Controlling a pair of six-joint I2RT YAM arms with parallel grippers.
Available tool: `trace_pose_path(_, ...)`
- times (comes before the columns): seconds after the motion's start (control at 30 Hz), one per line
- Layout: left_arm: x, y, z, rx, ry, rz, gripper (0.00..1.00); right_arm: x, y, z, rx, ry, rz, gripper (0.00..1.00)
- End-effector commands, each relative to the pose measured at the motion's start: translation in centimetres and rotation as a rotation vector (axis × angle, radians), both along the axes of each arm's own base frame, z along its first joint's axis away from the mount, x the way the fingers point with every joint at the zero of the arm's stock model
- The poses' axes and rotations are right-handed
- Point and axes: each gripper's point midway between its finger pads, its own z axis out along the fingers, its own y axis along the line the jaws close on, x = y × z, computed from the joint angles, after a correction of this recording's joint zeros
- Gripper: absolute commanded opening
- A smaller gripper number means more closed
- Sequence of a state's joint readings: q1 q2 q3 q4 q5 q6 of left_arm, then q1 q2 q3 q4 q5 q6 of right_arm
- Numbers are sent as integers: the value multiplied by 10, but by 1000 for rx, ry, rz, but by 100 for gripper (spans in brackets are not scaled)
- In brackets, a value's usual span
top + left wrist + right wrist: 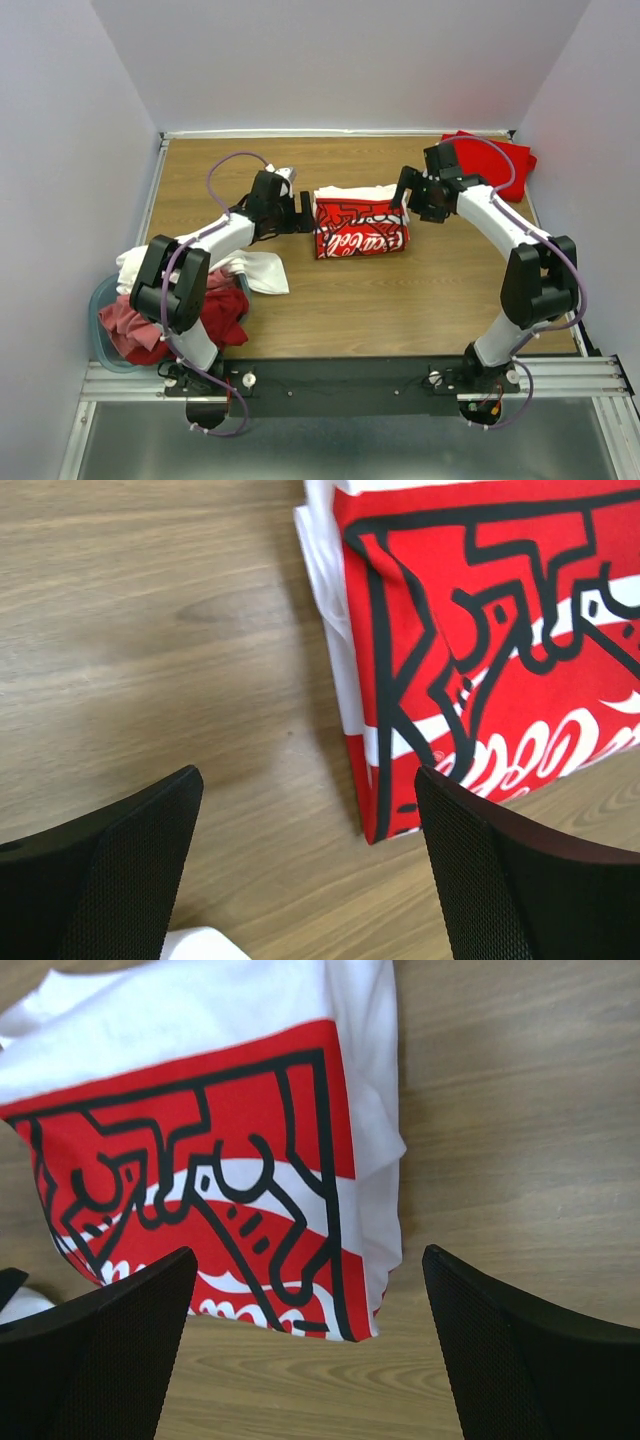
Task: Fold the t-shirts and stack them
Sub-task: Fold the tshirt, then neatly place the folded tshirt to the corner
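Find folded red-print t-shirt (360,229) lying at middle of counter (400,300) between left pincer (301,212) and right pincer (404,190), both released and empty; judge cloth soft, light, prone to unfolding, so best pinched through all layers at both side edges.

Wood table (350,310) w/ folded red-print tee (360,228) ctr, red tee (495,155) far-R corner, white tee (262,270) L edge
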State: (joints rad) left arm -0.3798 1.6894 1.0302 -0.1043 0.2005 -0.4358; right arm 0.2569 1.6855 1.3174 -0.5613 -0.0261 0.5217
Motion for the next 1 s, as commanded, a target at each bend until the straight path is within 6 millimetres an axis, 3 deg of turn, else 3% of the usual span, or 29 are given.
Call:
trace_pose_path(0.0, 1, -15, 24, -33, -82, -40, 92, -12, 10, -1, 72, -11, 60, 100)
trace_pose_path(0.27, -8, -26, -6, 18, -23, -53, 89, -30, -6, -40, 66, 56, 14, 100)
trace_pose_path(0.43, -5, -30, -15, 47, -5, -42, 89, -22, -13, -57, 104, 62, 1, 100)
trace_pose_path(0.7, 1, -37, -15, 73, 3, -24, 85, -12, -6, -72, 219, 47, 85, 100)
trace_pose_path(0.97, 7, -40, -33, 117, 27, -31, 80, 0, 2, -86, 310, 31, 174, 100)
